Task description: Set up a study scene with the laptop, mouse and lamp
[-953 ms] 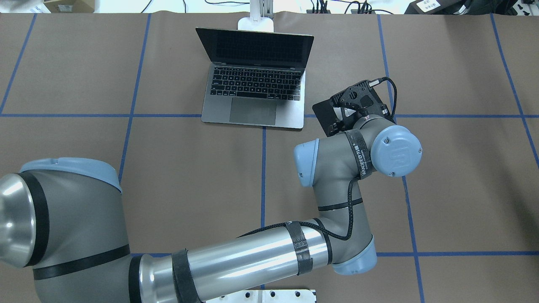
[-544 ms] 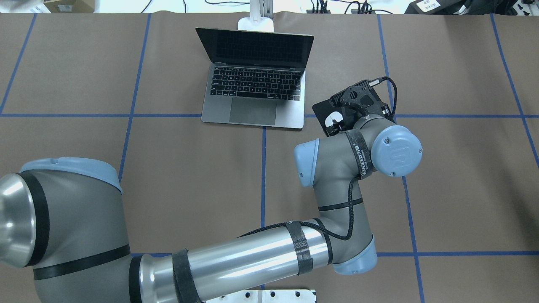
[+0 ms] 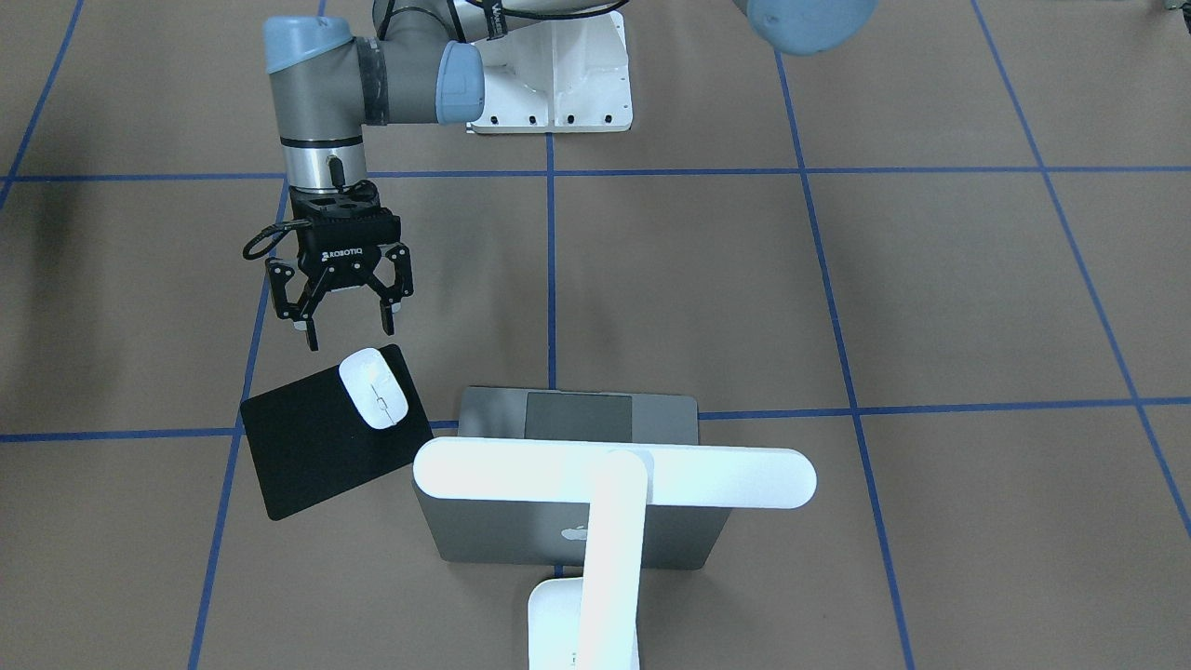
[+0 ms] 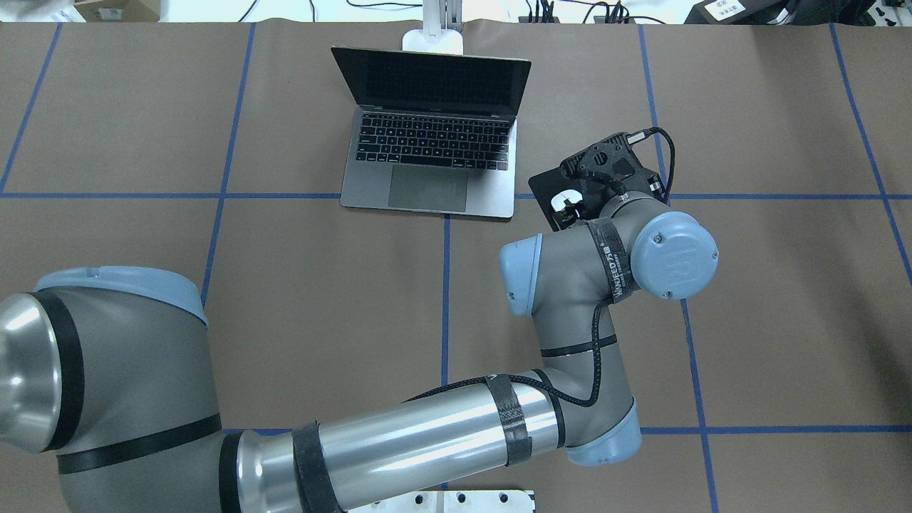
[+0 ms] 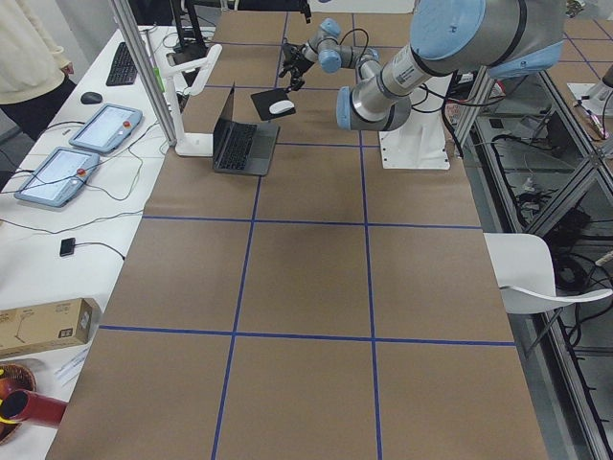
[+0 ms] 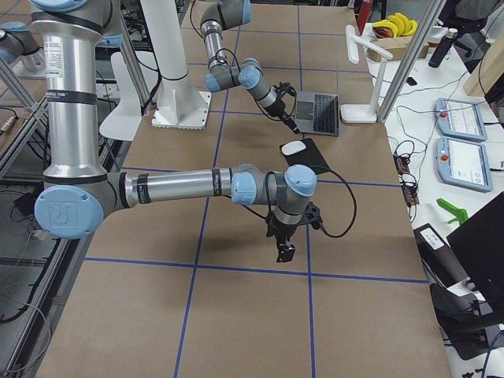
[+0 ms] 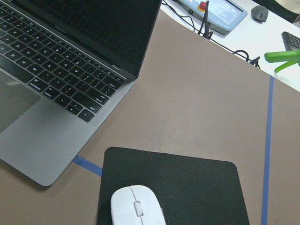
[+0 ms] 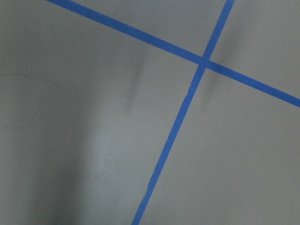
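— Mouse [image 3: 374,388]: where does it lie?
— On the black pad [image 3: 307,456], toward the corner nearest the robot. The pad is just beside the open laptop [image 4: 427,164], on the robot's right of it and not touching. The lamp [image 3: 614,475] stands behind the lid, its bar head hanging over the laptop.
— And the left gripper [image 3: 349,335]?
— It reaches across. Fingers apart, nothing between them. It hovers just on the robot's side of the mouse, above the worktop [image 3: 930,279], clear of the mouse.
— Step in hand, by your reading?
— Mouse looks placed, so I'd judge it's getting the gripper clear. Could equally be a re-grip; I can't say which.
— How to do it well?
— Go straight up first, fingers kept apart, then swing away from the laptop side. That glossy shell would likely slide at the lightest brush, and it sits close to the pad's edge. No sweeping toward the lamp bar.
— Right gripper [image 6: 283,250]?
— Well apart from all three, pointing down at bare worktop. It shows only small from the side, so I cannot tell whether it is apart or together.
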You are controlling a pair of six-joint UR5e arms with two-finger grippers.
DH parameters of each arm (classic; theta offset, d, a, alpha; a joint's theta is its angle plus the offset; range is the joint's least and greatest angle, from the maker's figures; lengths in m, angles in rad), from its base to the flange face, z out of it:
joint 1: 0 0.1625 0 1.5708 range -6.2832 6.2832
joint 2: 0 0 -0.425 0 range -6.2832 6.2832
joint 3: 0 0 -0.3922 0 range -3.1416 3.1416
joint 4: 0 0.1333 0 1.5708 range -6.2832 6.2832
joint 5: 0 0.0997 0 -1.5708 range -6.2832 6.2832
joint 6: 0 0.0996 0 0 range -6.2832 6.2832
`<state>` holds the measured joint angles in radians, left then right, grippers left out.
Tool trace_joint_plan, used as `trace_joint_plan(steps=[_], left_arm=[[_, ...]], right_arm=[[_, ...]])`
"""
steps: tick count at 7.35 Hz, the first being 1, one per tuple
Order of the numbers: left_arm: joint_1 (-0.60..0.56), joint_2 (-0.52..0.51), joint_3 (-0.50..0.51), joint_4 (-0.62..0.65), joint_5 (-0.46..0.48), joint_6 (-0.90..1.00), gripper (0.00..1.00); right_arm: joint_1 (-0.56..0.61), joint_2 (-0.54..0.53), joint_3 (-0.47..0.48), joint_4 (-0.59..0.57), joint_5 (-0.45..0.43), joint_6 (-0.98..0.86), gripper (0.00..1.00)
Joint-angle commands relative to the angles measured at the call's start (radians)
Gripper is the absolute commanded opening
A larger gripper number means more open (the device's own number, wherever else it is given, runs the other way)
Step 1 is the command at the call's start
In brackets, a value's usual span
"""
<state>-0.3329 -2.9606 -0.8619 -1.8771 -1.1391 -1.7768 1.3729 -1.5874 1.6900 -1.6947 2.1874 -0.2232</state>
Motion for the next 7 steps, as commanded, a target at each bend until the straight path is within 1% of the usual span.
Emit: trace_joint_plan(steps=[1, 2, 3, 4, 5, 6, 7], left_arm=[[-0.003, 0.03, -0.127, 0.083, -0.031, 0.074, 0.99], [-0.009, 0.076, -0.232, 0.161, -0.142, 0.091, 0.99], [-0.012, 0.134, -0.329, 0.202, -0.165, 0.109, 0.99], [-0.012, 0.191, -0.403, 0.219, -0.169, 0.143, 0.99], [-0.03, 0.222, -0.464, 0.272, -0.238, 0.183, 0.99], [-0.066, 0.276, -0.549, 0.335, -0.311, 0.224, 0.99], [-0.099, 0.37, -0.663, 0.367, -0.364, 0.285, 0.99]], right_arm=[[0.0, 0.0, -0.006, 0.0, 0.0, 0.001, 1.0], [0.003, 0.001, -0.006, 0.0, -0.002, -0.001, 1.0], [0.005, 0.0, -0.006, 0.0, -0.002, -0.005, 1.0], [0.005, -0.002, -0.007, 0.001, -0.014, 0.001, 1.0], [0.015, 0.0, -0.007, 0.001, -0.029, 0.002, 1.0], [0.032, 0.001, -0.006, 0.0, -0.022, 0.004, 1.0], [0.05, 0.006, -0.007, 0.0, 0.009, 0.005, 1.0]])
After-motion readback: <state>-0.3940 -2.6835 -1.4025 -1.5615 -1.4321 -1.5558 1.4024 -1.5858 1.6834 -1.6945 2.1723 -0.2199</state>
